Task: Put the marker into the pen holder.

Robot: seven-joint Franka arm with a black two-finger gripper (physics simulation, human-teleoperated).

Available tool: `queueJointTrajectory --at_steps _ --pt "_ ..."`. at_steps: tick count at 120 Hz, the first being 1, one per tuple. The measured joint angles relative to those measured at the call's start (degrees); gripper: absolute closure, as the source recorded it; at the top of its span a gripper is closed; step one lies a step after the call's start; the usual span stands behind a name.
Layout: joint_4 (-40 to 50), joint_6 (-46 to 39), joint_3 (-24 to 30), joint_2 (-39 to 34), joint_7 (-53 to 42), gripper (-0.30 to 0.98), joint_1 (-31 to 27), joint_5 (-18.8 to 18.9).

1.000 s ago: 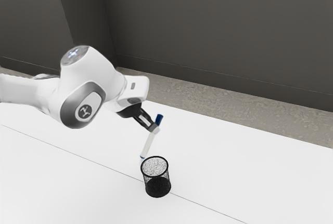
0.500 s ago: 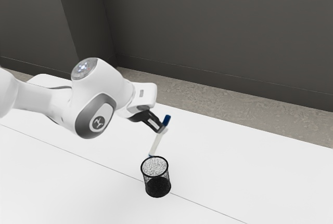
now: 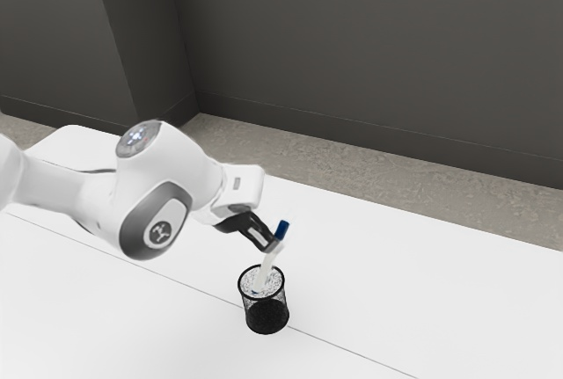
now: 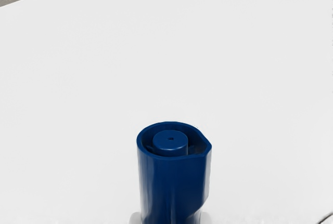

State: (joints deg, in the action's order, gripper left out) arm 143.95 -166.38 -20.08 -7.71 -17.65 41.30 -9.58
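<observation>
Nearest in the exterior view stands the pen holder (image 3: 266,314), a black mesh cup, upright on the white table (image 3: 413,300), its round rim open upward. Over it leans the marker (image 3: 266,272), whose pale barrel crosses the far side of that rim; its lower end shows within the ring of the mouth, though how deep it reaches I cannot tell. The marker is tilted, with its blue end (image 3: 281,229) up and toward the exterior view's right. The black gripper (image 3: 276,245) is closed on the marker, its two fingers parted only by the barrel's width, gripping just below the blue end. So the blue end sticks up past the fingertips, and most of the barrel hangs below them. In the wrist view, the blue end rises close in front of the hand, with a hollow top and a small round peg inside, and a bit of pale fingertip shows on either side of its base. Behind the gripper, the white arm (image 3: 180,163) comes in from the exterior view's left, its hand slanting down toward the cup. Past the table's far edge lie the mottled floor (image 3: 413,187) and the dark grey wall (image 3: 361,54).
</observation>
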Motion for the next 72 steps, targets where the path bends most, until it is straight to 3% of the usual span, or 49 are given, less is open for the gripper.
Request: queueJointTrajectory --at_steps 8,28,50,56,63,72 --pt "0.9 0.0 0.0 -0.7 -0.1 0.68 0.0 -0.1" --pt "1.1 1.1 0.0 -1.0 -0.4 0.33 0.0 -0.2" --pt "-3.9 5.9 -0.3 -3.9 -0.6 0.14 -1.9 0.7" --pt "-13.1 13.7 -0.3 -4.5 -0.2 0.11 -6.0 3.2" --pt "-28.7 28.7 1.2 -3.8 2.3 0.09 -12.1 7.7" --pt "-43.4 44.5 16.9 2.3 4.5 0.06 -35.9 8.9"
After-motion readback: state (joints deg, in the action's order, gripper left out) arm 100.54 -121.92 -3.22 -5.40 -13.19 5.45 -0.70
